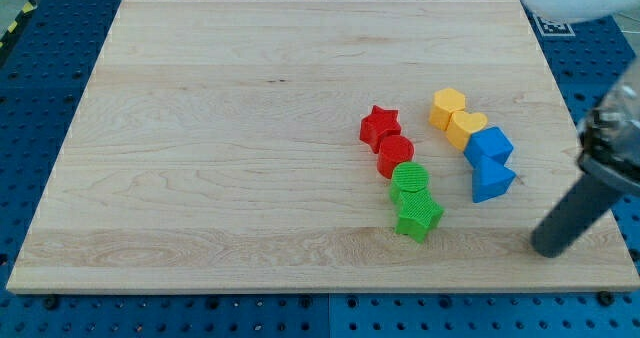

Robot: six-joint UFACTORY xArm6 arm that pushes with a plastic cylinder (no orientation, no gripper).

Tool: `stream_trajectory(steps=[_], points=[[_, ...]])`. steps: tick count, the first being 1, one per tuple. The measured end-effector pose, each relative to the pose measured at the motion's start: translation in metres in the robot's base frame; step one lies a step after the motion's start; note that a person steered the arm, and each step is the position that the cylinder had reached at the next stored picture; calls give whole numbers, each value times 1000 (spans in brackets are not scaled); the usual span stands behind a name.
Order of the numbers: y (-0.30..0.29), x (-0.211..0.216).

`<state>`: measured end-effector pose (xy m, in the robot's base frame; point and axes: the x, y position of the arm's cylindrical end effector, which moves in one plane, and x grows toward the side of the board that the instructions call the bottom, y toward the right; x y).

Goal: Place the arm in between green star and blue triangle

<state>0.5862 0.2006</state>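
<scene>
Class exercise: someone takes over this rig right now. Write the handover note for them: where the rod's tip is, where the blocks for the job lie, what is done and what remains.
My tip: on the board near the view's bottom right corner, touching no block, to the right of all of them.
Green star: lowest block of the cluster, touching the green round block above it.
Blue triangle: up and to the right of the star, just below the blue cube-like block.
Done: nothing yet; the tip is outside the gap.
Left: slide the tip leftward and slightly up into the bare wood between star and triangle, probably passing below the triangle to avoid nudging it.
</scene>
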Motion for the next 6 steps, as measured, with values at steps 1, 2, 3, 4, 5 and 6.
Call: stream_trajectory(steps=[1, 2, 3, 4, 5, 6], points=[[-20, -18], [-23, -18], [-36, -15], [-51, -15], [-58, -28], [-58, -45]])
